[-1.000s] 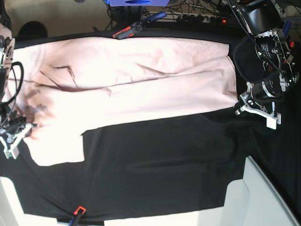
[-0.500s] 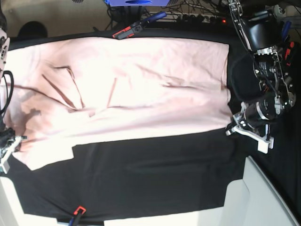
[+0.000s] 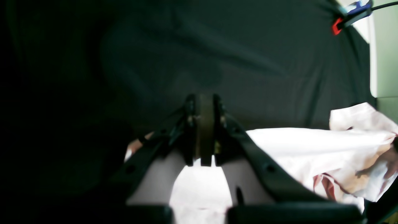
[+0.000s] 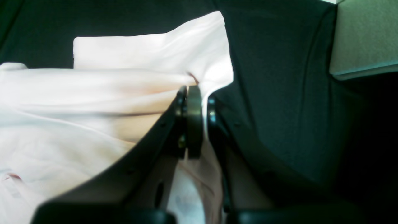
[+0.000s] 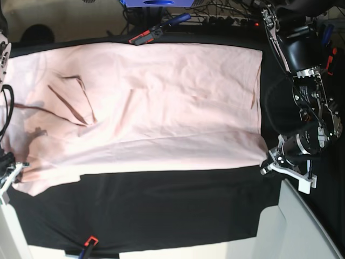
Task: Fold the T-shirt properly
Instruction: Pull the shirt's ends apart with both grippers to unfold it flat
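Left gripper (image 5: 265,168), lower right of the base view, is clamped on the bottom corner of the T-shirt (image 5: 145,102); its wrist view shows the jaws pressed together with pale cloth pinched between them. Right gripper (image 4: 194,93), at the lower left edge of the base view, is likewise closed on a fold of pink fabric beside the sleeve.

T-shirt lies spread across the upper half of the black table cloth (image 5: 178,210), its lower edge drawn taut between the two grips, with creases near the upper left.

Risk, as I judge it: uneven pull from the two arms could skew the hem or slip a thin pinch free, dropping one corner. The table cloth could also ruck up underneath.

Count: one shirt, one table cloth, two grippers, three clamps (image 5: 146,36) (image 5: 89,244), at top edge, bottom edge and right edge.
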Motion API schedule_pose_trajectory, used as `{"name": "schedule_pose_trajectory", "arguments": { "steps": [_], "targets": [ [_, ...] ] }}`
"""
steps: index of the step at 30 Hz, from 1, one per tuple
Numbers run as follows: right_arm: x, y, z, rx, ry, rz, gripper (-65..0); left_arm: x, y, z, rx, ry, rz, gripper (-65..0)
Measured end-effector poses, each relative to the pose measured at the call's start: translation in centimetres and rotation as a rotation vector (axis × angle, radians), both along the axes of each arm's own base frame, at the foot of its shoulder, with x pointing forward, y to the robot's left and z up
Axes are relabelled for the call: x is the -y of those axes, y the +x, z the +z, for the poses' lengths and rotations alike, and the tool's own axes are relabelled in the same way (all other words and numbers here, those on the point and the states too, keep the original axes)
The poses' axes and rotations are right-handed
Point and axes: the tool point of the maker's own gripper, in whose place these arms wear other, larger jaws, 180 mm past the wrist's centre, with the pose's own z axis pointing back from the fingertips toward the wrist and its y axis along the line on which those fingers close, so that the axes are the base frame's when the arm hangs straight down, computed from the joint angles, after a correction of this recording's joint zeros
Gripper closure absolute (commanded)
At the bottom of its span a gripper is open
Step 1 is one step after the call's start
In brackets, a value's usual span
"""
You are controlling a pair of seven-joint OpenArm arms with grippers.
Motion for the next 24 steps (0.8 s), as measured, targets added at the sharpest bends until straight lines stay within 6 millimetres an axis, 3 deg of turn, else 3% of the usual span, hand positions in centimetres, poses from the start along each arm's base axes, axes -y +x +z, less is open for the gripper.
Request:
{"name": "schedule_pose_trajectory", "arguments": {
  "steps": [7, 12, 24],
  "targets": [
    [-0.2, 1.2, 2.0, 0.057, -0.020, 0.017, 0.0, 0.2, 1.1, 1.3, 0.033, 0.002, -0.005, 0.0],
    [-0.2, 1.0, 1.8, 0.052, -0.020, 0.018, 0.0, 2.2, 0.9, 0.3, 0.009, 0.011, -0.065, 0.0],
    [1.0, 0.8, 2.9, 0.077, -0.039, 0.064, 0.0, 1.8, 1.2, 1.4, 0.039, 0.025, -0.061, 0.0]
  ]
}}
